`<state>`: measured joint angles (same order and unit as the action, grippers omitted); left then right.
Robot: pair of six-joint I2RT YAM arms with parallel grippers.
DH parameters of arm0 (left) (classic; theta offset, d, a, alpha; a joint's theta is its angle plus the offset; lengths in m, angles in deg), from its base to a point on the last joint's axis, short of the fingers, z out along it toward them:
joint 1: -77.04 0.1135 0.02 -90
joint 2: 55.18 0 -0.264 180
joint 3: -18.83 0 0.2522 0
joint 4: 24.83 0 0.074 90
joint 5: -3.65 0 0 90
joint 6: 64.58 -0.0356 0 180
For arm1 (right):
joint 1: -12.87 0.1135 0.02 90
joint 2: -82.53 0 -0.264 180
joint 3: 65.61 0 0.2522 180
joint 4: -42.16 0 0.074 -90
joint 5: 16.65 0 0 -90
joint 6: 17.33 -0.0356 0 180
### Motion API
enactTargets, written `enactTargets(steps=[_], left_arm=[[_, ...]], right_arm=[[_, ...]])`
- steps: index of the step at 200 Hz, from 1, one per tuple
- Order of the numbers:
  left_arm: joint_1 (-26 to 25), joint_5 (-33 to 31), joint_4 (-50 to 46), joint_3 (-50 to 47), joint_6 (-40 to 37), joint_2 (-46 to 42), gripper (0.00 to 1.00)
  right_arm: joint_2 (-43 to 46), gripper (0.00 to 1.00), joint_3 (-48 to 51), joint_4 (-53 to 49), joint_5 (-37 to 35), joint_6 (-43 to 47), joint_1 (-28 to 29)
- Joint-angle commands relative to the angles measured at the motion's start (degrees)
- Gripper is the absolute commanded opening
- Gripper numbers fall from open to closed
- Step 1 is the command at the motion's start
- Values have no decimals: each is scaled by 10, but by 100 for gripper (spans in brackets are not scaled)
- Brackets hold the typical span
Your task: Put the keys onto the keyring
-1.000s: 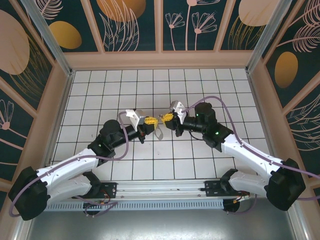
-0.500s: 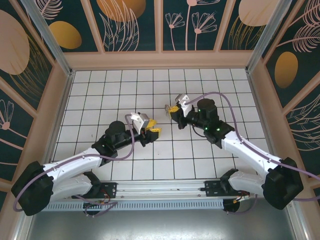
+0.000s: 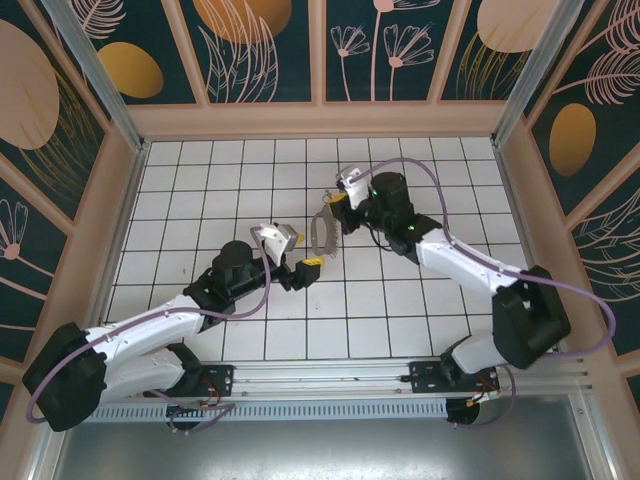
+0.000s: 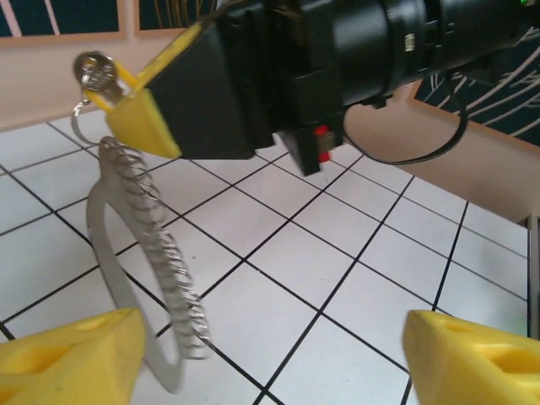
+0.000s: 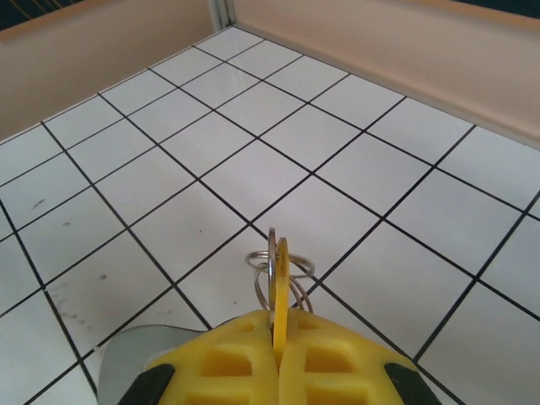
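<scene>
White tiled floor [image 3: 200, 190] with black grout, boxed by dark floral wall panels [image 3: 260, 50].

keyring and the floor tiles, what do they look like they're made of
Keyring: flat band looks like dull grey metal, possibly stiff plastic; the coil along its edge is thin bright wire that glints, likely steel. Floor: smooth white squares with dark lines and a soft sheen, tile or a printed sheet; cannot tell which.

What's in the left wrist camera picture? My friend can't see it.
The right gripper, shut, dangles the grey keyring with its wire coil over white floor tiles. The left gripper has its two yellow fingers wide apart at the bottom corners.
</scene>
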<state>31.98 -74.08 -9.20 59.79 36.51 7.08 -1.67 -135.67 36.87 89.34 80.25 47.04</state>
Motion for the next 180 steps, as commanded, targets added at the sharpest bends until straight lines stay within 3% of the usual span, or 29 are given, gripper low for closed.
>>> enactTargets(steps=[1, 40, 83, 131, 180], left_arm=[[9, -40, -15, 18, 22, -5, 85], [75, -3, 27, -25, 91, -20, 88], [101, -58, 3, -38, 99, -40, 92], [105, -65, -25, -20, 70, -69, 95], [105, -46, -23, 7, 78, -29, 95]], right_arm=[[-53, 0, -62, 20, -3, -14, -2], [-161, 0, -152, 30, 8, -30, -3], [-233, 0, -149, 102, -11, -73, -3], [-202, 0, -3, 186, -36, -133, 1], [-149, 0, 119, 220, -32, -147, -3]])
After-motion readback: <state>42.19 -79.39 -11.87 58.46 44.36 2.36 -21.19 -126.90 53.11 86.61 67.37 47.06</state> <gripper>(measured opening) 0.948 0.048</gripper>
